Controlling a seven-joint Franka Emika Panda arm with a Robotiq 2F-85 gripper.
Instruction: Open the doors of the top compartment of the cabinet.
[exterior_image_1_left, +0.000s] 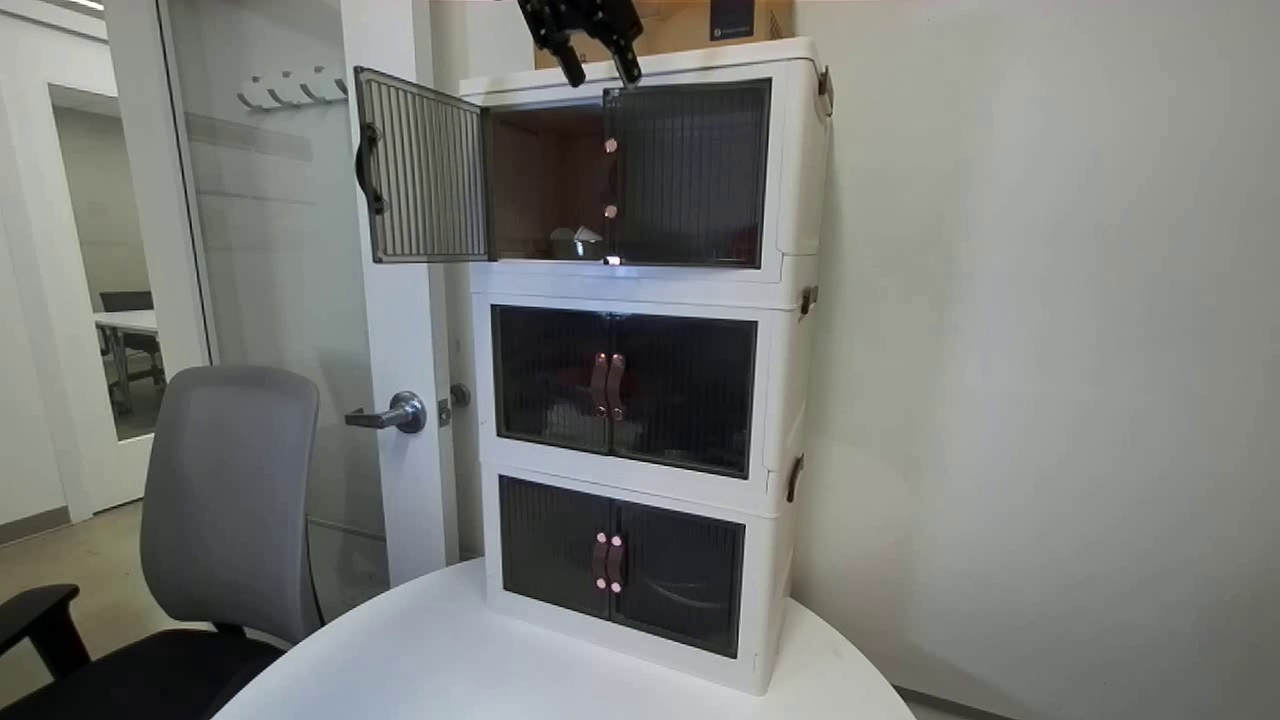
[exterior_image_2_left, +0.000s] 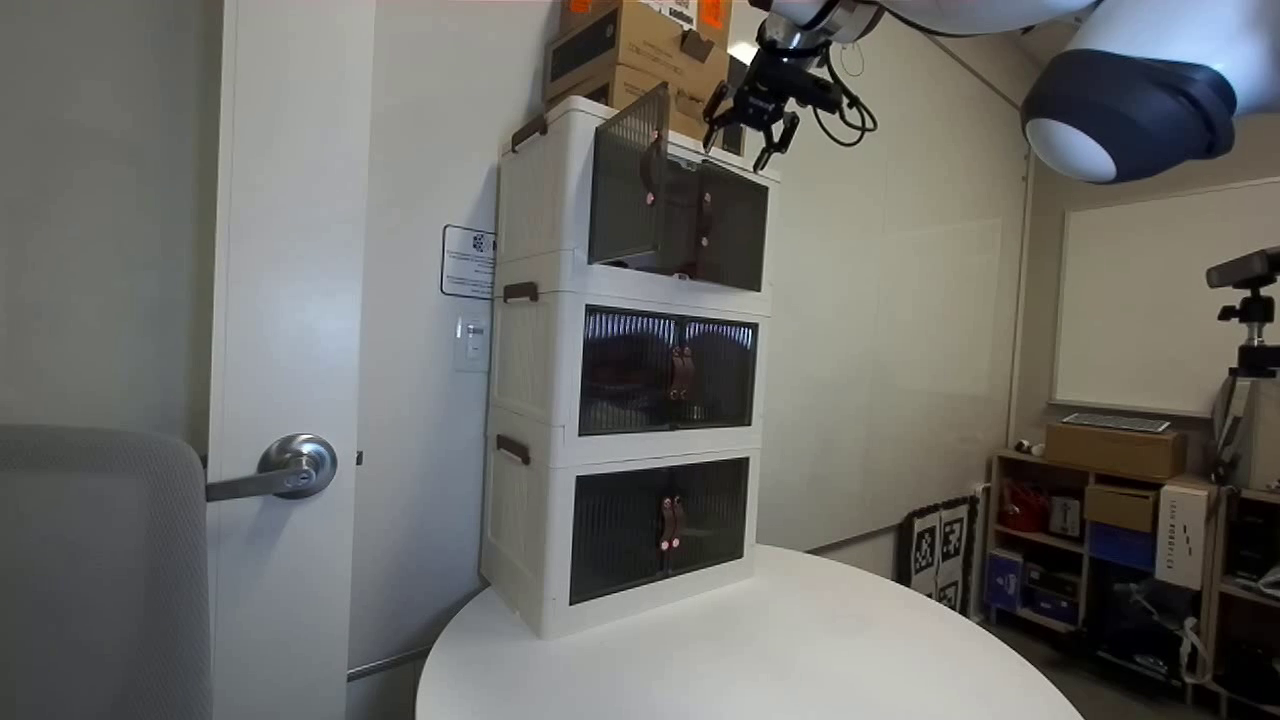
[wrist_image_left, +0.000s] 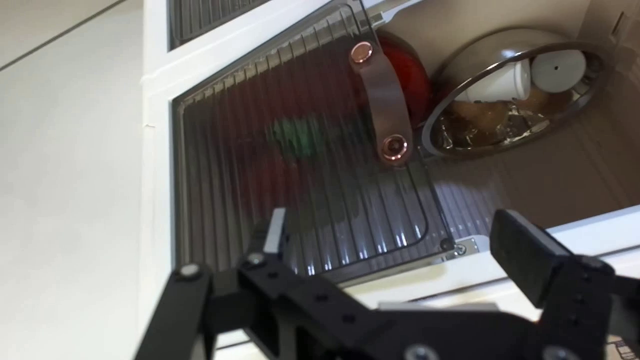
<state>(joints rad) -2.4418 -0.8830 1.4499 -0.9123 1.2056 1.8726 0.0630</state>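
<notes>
An exterior view, unlike the wrist's, shows one upright smoked rectangular door (exterior_image_1_left: 428, 175) pointing nine o'clock. The black gripper (exterior_image_1_left: 604, 81) gapes.

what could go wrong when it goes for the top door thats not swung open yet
The open pincer might slip off the slim strap handle on the closed-looking top door. Moving in, it could bump the swung-out top door and push it shut. If it instead reaches into the top compartment to press from behind, it may knock the bowl holding white items.
</notes>
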